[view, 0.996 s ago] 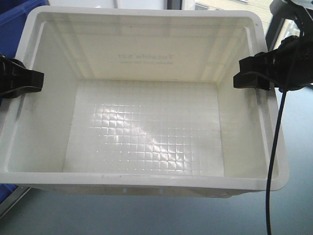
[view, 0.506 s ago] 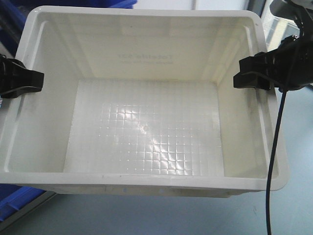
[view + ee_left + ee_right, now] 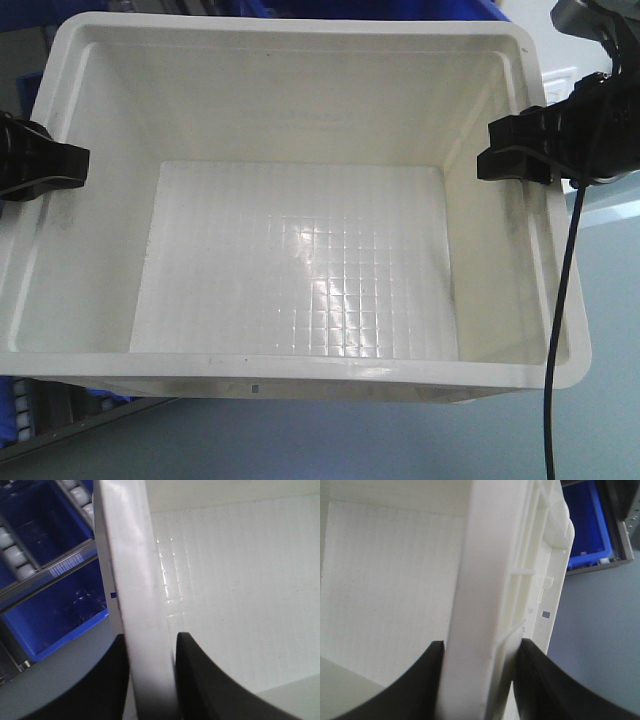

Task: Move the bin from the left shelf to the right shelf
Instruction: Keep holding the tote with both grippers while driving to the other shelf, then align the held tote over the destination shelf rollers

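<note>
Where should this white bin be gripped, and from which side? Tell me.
Grip the bin by its thick rolled rim, midway along each short side, coming from outside. The wall is thin enough for one finger inside and one outside, as the left gripper and right gripper show; opposite holds likely keep it level.

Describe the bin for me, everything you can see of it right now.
The bin is a large white rectangular tote, plastic by its look, with a thick rolled rim, a glinting grid-patterned floor and ribs under the rim outside. It is empty, upright and roughly level. The left gripper and right gripper each clamp a side rim, one finger inside, one outside. Nothing else visibly touches it.
</note>
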`<state>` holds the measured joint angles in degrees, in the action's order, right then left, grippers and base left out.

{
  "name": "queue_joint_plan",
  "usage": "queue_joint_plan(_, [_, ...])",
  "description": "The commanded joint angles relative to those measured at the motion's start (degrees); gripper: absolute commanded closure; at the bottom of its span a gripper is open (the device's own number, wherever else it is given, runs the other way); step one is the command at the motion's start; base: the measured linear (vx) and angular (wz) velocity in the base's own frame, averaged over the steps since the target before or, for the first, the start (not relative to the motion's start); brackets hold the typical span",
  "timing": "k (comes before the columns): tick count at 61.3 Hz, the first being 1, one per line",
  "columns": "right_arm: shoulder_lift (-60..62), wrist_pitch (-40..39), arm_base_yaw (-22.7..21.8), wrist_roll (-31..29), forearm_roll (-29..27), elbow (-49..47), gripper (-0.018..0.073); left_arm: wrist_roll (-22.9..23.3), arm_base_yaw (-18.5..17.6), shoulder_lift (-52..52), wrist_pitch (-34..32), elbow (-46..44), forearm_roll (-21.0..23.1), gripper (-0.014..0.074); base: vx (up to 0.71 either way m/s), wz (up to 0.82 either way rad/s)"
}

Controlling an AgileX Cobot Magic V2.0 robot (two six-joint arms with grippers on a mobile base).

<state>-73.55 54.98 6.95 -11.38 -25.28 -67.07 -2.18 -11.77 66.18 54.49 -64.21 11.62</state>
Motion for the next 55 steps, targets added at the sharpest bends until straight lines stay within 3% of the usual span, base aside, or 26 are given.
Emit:
queue_joint_plan(1, [2.4,-4.6,-0.4,-3.2,-0.6,-2.2,0.0564,-1.1,0.2,-1.9,-4.8,-2.0,-0.6,0.0604,0.13,0.65])
queue_joint_plan(55, [2.4,-4.6,-0.4,-3.2,-0.6,-2.2,0.0564,-1.1,0.2,-1.9,-4.8,-2.0,-0.6,0.0604,0.09,0.41])
